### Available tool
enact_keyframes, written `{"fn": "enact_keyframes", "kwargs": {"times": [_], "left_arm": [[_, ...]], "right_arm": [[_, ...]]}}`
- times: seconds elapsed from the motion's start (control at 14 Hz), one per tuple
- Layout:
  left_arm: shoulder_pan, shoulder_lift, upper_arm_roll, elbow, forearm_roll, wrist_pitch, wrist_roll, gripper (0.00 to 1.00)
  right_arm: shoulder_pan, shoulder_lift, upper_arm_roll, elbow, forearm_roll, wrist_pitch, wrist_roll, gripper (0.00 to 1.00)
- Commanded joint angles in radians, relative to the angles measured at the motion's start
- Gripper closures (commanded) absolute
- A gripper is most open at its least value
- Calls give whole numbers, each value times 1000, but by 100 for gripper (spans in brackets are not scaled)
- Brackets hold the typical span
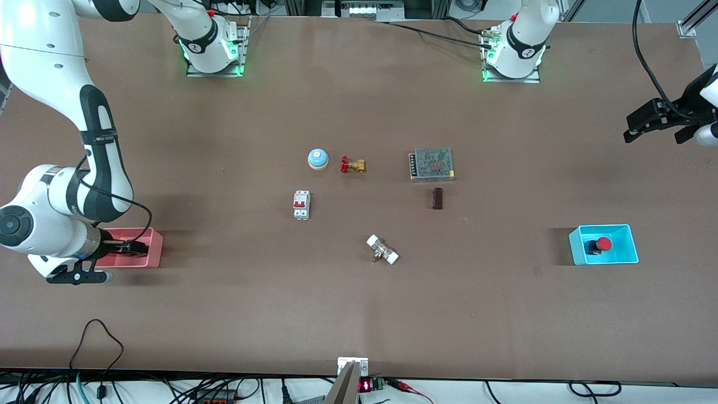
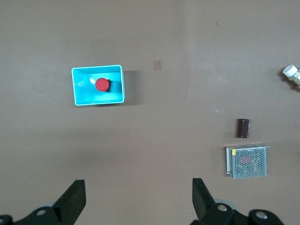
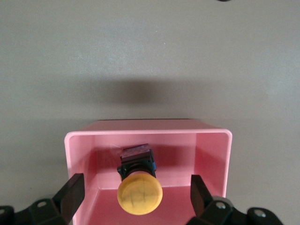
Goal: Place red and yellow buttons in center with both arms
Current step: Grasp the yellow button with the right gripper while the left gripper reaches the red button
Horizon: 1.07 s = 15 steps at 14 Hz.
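Observation:
The yellow button [image 3: 139, 192] lies in the pink tray [image 3: 220, 154] at the right arm's end of the table. My right gripper [image 3: 137, 196] is open over it, with one finger on each side of the cap, apart from it. In the front view the right gripper [image 1: 132, 246] reaches into the pink tray [image 1: 152, 251] and hides the button. The red button [image 1: 603, 243] sits in the cyan tray [image 1: 629, 249] at the left arm's end. It also shows in the left wrist view [image 2: 101, 85]. My left gripper [image 1: 628, 128] is open and empty, high over that table end [image 2: 138, 199]. The center [image 1: 348, 230] is bare brown tabletop.
Round the center lie a blue bell [image 1: 318, 159], a brass valve with red handle [image 1: 352, 165], a mesh-topped metal box [image 1: 432, 164], a dark brown block [image 1: 437, 198], a white breaker [image 1: 301, 204] and a white-capped fitting [image 1: 382, 249].

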Motion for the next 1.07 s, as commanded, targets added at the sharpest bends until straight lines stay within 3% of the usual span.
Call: {"fn": "enact_keyframes", "kwargs": {"times": [0.0,0.5,0.64,0.86,1.0], "left_arm": [[4,-6,4,1,-17,-11,-5,0],[4,-1,2,-1,-15,-11,-19,0],[11,13,2,-10,-15,-3,-5,0],[45,58,2,-11,-6,29,6,0],[62,103,4,-11,-3,41,35,0]], "right_arm": [[-13,23,6,24,14,-7,-50,0],[-29,50,8,24,37,-6,-48,0],[-29,62,8,26,80,-4,-50,2],[-30,64,8,32,85,-7,-50,12],[-32,64,8,32,84,-12,-50,26]]}}
